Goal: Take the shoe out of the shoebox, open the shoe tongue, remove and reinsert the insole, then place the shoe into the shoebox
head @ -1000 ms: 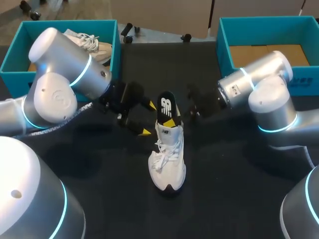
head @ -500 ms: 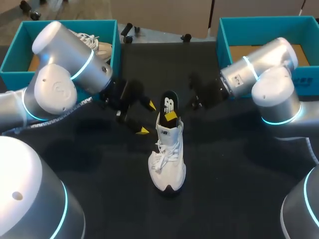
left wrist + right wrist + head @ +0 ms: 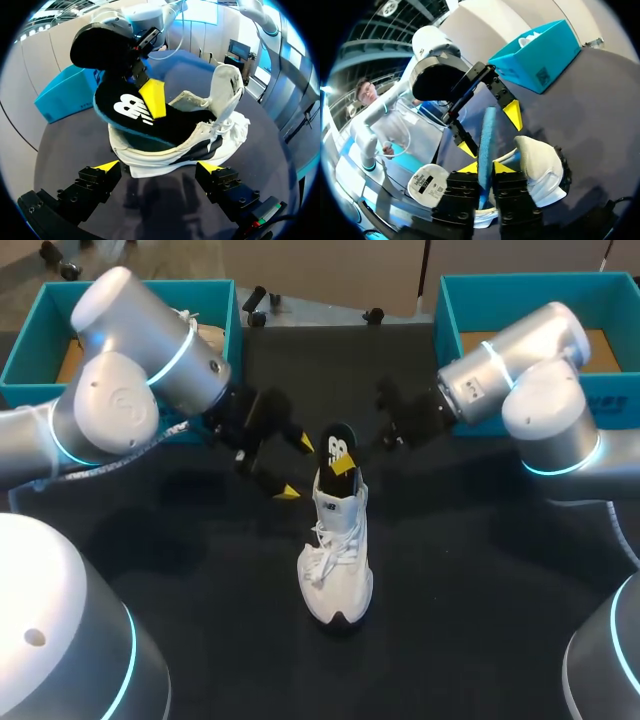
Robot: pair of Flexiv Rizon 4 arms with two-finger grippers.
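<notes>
**Insole half out, pinched by your right gripper**

Head view: one white shoe (image 3: 335, 560) stands on the table (image 3: 450, 640) between two teal boxes. The left shoebox (image 3: 233, 320) holds a second shoe (image 3: 206, 336), and the right shoebox (image 3: 520, 300) is bare inside. One insole (image 3: 337, 443) sticks up from the heel, nipped by the right gripper (image 3: 343, 468). The left gripper (image 3: 295, 468) hangs just beside it. Left wrist view: its fingers (image 3: 97, 184) are spread, with the shoe ahead of them. Right wrist view: both tips press the insole's edge. Your risk, as I judge it: nothing pins the shoe, so a pull may drag or tip it, or the thin pinch may slip.
</notes>
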